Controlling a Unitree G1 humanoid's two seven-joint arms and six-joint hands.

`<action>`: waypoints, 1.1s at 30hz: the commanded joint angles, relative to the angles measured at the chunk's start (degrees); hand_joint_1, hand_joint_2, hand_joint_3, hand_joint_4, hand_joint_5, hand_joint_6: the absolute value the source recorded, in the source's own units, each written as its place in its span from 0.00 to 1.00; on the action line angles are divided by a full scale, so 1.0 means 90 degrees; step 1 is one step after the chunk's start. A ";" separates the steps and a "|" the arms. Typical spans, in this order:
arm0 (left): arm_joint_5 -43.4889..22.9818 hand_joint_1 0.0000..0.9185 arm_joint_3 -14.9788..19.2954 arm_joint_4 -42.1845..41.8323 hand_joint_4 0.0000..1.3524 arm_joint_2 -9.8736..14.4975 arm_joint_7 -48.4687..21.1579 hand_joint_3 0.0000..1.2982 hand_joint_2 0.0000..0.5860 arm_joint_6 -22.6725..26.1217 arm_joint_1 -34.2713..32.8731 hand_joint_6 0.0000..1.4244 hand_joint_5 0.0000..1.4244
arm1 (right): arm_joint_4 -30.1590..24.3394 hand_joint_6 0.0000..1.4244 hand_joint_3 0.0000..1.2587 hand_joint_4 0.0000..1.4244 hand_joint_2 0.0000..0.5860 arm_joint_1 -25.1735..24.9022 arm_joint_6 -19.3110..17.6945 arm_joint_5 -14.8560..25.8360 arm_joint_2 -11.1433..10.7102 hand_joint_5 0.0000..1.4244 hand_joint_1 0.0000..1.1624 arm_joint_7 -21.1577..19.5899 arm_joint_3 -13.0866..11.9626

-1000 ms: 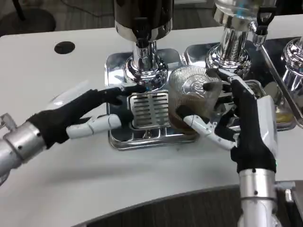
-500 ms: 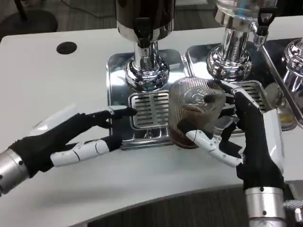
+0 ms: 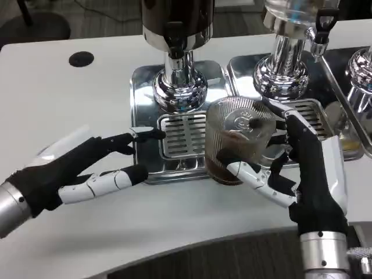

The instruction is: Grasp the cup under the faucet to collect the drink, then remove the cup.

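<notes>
- White bench [image 3: 52, 104] runs under both hands; dark floor past its far edge, a black round cap [image 3: 81, 58] set in the top, well beyond the left hand.
- Two chrome dispensers beyond the hands: dark-bodied one [image 3: 177, 23] ahead of the left hand's fingertips, clear-bodied one [image 3: 290, 17] ahead of the right hand. Each stands on a shiny drip tray [image 3: 142, 81] with a slotted grate [image 3: 181, 135].
- Right hand [image 3: 302, 168]: wrapped around the cup [image 3: 235, 136], one white finger across the near lower wall, black fingers up the far side. Cup sits directly left of the palm, over the near edge of the tray between the two grates, slightly tilted. Can't tell if its base touches the tray.
- Left hand [image 3: 75, 168]: fingers spread and extended, holding nothing, tips over the tray's left part; well apart from the cup.
- Cup handling, my read: clear ribbed plastic, thin wall, so light and squashy; over-squeeze will buckle it and push liquid up. Ribs give some grip, but a wet outside would be slick.
- Dark drink sits low in it, so weight is at the bottom. Best hold is mid to lower wall, opposing fingers, as it is now. Keep it upright on the way out and clear the tray lip.
</notes>
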 commanded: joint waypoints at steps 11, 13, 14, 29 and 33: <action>0.1159 0.00 0.0101 -0.0328 0.06 0.0186 0.0686 0.14 0.22 -0.0675 0.0218 0.15 0.06 | -0.0055 0.79 0.41 0.41 0.36 -0.0200 -0.0202 0.0102 0.0022 0.55 0.58 0.0000 -0.0077; 0.1197 0.00 0.0098 -0.0340 0.06 0.0208 0.0738 0.14 0.22 -0.0692 0.0228 0.14 0.06 | -0.0048 0.79 0.41 0.41 0.36 -0.0196 -0.0201 0.0107 0.0032 0.55 0.58 -0.0006 -0.0080; 0.1225 0.00 0.0100 -0.0349 0.06 0.0221 0.0764 0.14 0.22 -0.0700 0.0234 0.14 0.06 | -0.0044 0.79 0.41 0.41 0.36 -0.0197 -0.0196 0.0102 0.0034 0.55 0.58 -0.0011 -0.0080; 0.1229 0.00 0.0126 -0.0404 0.04 0.0270 0.0831 0.13 0.21 -0.0680 0.0337 0.13 0.04 | -0.0039 0.79 0.41 0.41 0.36 -0.0231 -0.0179 0.0113 0.0044 0.56 0.58 0.0002 -0.0081; 0.1198 0.00 0.0114 -0.0402 0.04 0.0259 0.0807 0.13 0.21 -0.0655 0.0334 0.13 0.04 | -0.0054 0.79 0.41 0.41 0.36 -0.0223 -0.0178 0.0111 0.0041 0.56 0.58 -0.0006 -0.0091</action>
